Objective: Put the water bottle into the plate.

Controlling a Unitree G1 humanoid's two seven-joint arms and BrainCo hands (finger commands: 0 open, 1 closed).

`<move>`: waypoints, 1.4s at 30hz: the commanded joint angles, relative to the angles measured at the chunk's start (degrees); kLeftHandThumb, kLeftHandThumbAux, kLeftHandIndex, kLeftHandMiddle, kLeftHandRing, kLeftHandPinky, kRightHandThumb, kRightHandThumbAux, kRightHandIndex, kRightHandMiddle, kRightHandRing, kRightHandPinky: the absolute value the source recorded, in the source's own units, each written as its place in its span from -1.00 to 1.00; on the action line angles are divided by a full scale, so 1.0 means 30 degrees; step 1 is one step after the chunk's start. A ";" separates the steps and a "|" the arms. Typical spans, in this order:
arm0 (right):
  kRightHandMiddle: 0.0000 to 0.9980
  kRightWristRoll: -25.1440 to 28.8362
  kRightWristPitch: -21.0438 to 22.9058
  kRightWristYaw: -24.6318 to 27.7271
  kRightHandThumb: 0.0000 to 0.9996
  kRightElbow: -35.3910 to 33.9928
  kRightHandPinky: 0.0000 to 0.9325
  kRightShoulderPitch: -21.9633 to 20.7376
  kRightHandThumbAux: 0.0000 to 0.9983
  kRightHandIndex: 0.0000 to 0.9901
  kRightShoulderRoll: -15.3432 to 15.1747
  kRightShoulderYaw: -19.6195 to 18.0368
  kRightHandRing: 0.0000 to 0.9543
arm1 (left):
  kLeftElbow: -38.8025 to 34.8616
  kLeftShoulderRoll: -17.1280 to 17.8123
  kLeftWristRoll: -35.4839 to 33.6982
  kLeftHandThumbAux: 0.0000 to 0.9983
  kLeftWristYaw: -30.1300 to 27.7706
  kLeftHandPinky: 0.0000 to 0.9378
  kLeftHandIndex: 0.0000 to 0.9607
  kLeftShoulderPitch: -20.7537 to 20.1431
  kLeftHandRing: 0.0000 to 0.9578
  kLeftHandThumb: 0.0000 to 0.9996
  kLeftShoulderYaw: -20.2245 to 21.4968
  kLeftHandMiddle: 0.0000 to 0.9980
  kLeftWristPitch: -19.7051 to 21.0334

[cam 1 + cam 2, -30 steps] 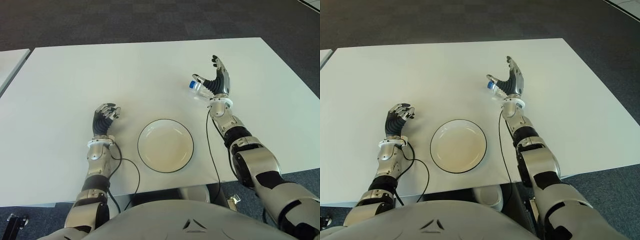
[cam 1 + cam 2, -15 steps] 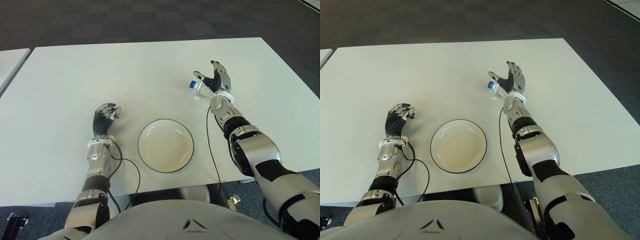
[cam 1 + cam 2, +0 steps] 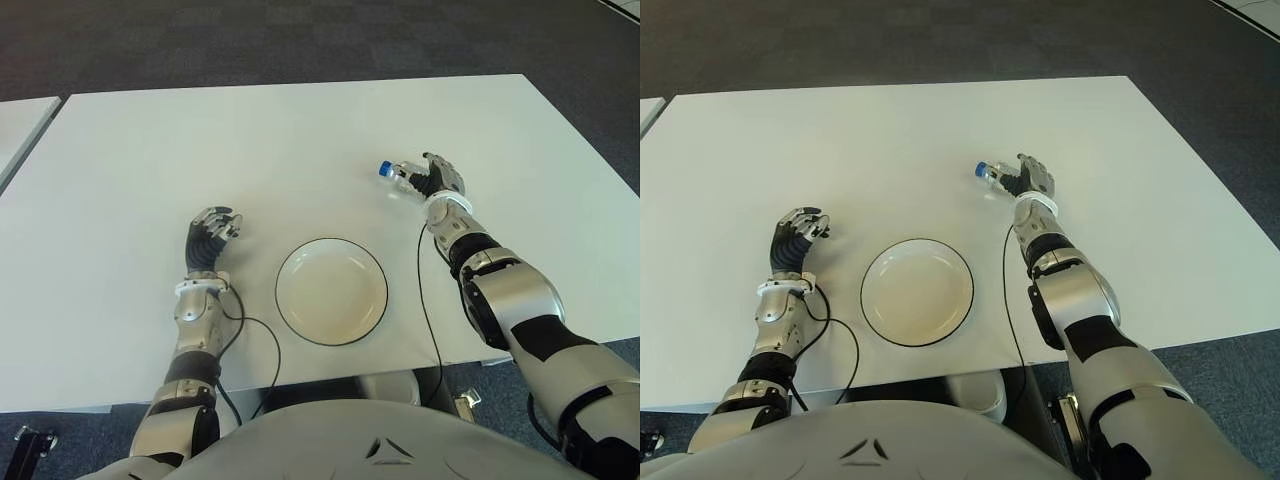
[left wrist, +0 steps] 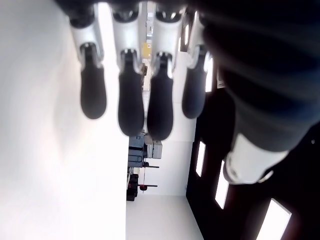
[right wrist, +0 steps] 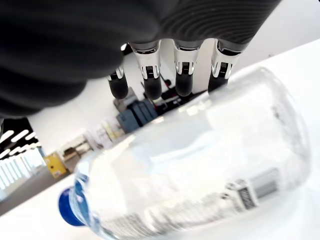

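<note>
Right hand [image 3: 440, 182] lowered onto lying water bottle [image 3: 400, 176], fingers [image 5: 150, 86] spread open, not clamped.

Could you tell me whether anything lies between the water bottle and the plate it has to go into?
Nothing visible does. The water bottle lies on its side under the right robot hand, and only bare table separates it from the plate. The left robot hand shows to the left of the plate.

White table [image 3: 200, 140], dark carpeted floor [image 3: 300, 40], second white table edge [image 3: 20, 120] at left
</note>
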 commanded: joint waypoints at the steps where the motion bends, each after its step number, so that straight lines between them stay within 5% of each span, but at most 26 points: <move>1: -1.00 -0.0319 0.0688 0.0878 0.29 0.0392 -1.00 0.0358 -0.52 -1.00 0.0118 0.0460 -1.00 | 0.0706 -0.0190 -0.0104 0.42 -0.0193 0.19 -0.09 0.0641 0.19 0.42 0.0062 0.17 0.0647; 15: -1.00 -0.2529 0.2447 0.3095 0.48 0.0945 -1.00 0.1511 -0.40 -1.00 0.0561 0.3105 -1.00 | 0.0391 -0.0180 -0.0172 0.42 -0.0289 0.18 -0.09 0.0752 0.19 0.41 0.0051 0.17 0.0782; 32: -1.00 -0.4404 0.3804 0.6014 0.32 0.1135 -1.00 0.2152 -0.16 -1.00 0.0762 0.5438 -1.00 | 0.0479 -0.0126 -0.0174 0.42 -0.0269 0.20 -0.09 0.0648 0.20 0.41 0.0086 0.18 0.0827; 42: -1.00 -0.5303 0.3773 0.6677 0.24 0.1249 -1.00 0.2429 0.03 -0.50 0.0644 0.6569 -1.00 | 0.0228 -0.0155 -0.0247 0.42 -0.0294 0.19 -0.09 0.0742 0.20 0.42 0.0096 0.18 0.0930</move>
